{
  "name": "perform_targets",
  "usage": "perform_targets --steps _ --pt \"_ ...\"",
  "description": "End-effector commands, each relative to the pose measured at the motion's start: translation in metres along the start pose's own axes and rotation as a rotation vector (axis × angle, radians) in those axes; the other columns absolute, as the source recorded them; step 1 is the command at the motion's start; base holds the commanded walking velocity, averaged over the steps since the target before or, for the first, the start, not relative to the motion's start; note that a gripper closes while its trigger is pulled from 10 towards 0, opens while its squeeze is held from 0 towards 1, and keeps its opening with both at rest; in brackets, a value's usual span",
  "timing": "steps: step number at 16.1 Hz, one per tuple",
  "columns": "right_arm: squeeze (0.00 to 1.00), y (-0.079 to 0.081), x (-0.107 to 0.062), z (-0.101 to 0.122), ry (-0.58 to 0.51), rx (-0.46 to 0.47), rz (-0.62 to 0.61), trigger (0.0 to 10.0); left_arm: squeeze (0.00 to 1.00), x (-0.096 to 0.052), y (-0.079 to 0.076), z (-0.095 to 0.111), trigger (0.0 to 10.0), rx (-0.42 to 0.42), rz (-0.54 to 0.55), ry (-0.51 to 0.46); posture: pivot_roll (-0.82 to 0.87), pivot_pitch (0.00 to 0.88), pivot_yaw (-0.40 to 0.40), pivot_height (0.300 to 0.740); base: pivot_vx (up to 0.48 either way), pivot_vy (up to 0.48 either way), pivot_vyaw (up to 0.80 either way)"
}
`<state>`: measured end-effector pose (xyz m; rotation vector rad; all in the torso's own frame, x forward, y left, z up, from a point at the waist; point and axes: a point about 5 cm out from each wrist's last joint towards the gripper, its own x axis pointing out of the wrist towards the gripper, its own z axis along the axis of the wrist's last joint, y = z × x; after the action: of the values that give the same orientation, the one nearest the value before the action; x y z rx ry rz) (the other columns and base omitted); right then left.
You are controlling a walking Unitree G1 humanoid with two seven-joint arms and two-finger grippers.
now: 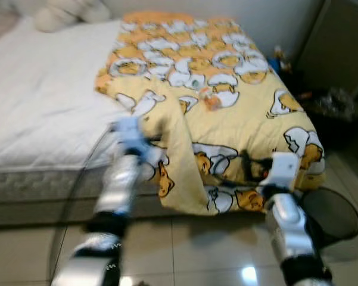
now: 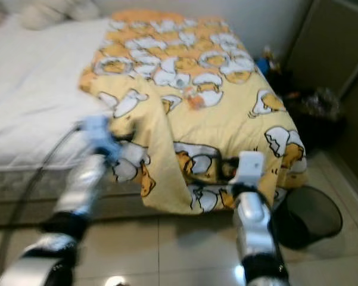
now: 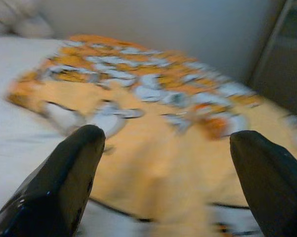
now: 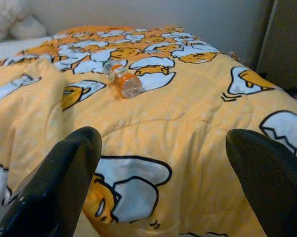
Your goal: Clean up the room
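I am reaching both arms toward the yellow cartoon-egg quilt point(image 1: 226, 113) on the white-sheeted bed point(image 1: 41, 107). My left gripper point(image 3: 163, 163) and right gripper point(image 4: 160, 163) are gaping wide, holding nothing. A small clear orange-labelled bottle point(image 4: 122, 79) is lying on the quilt; I judge fetching it calls for reaching further.

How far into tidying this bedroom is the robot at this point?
Early. Nothing looks done: the yellow blanket lies bunched over one side of the bed, and a plastic bottle rests on it. Both the left gripper and right gripper are open, reaching toward the blanket, holding nothing. Bottle and blanket remain.
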<state>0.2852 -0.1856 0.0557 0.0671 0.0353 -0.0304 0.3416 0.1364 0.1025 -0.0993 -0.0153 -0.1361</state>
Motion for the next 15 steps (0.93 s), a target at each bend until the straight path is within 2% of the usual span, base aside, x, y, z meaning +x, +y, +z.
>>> perform_targets --steps 1,3,4,5,7,8,9,12,15 --pt "0.00 -0.017 -0.011 0.008 -0.043 0.006 -0.042 10.0 0.00 -0.011 -0.011 0.003 10.0 0.062 -0.068 -0.037 -0.02 0.000 0.019 0.736 0.480 0.000 0.00" --pt "0.00 -0.020 -0.032 0.003 -0.033 -0.036 0.009 10.0 0.00 -0.039 -0.003 -0.005 10.0 0.090 -0.101 -0.020 -0.01 0.000 0.013 0.736 0.480 0.000 0.00" --pt "0.00 -0.023 -0.038 -0.001 -0.016 -0.042 0.006 10.0 0.00 -0.045 -0.003 -0.005 10.0 0.071 -0.098 -0.018 -0.01 0.000 0.007 0.736 0.480 0.000 0.00" --pt "0.00 -0.024 -0.039 -0.003 -0.008 -0.042 0.002 10.0 0.00 -0.043 -0.004 -0.004 10.0 0.064 -0.090 -0.024 -0.01 0.000 0.007 0.736 0.480 0.000 0.00" --pt "0.00 -0.016 -0.028 -0.005 0.004 -0.023 0.003 10.0 0.00 -0.023 -0.010 -0.001 10.0 0.057 -0.074 -0.028 0.00 0.000 0.008 0.736 0.456 0.000 0.00" --pt "0.00 -0.013 -0.023 -0.001 -0.008 -0.019 0.009 10.0 0.00 -0.016 -0.011 0.001 10.0 -0.084 -0.065 -0.017 0.00 0.000 0.009 0.736 0.401 -0.259 0.00" --pt "0.00 -0.010 -0.020 0.003 -0.018 -0.012 0.010 10.0 0.00 -0.015 -0.011 0.005 10.0 -0.098 -0.077 -0.017 -0.01 0.000 0.018 0.736 0.401 -0.262 0.00" --pt "0.00 -0.006 -0.020 0.005 -0.022 -0.007 0.025 10.0 0.00 -0.023 -0.008 0.000 10.0 -0.010 -0.089 0.001 0.00 0.000 0.022 0.736 0.401 -0.259 0.00" --pt "0.00 -0.002 -0.025 -0.003 0.005 -0.007 0.040 10.0 0.00 -0.025 -0.008 -0.002 10.0 -0.014 -0.106 0.012 0.01 0.000 0.017 0.736 0.402 -0.256 0.00"
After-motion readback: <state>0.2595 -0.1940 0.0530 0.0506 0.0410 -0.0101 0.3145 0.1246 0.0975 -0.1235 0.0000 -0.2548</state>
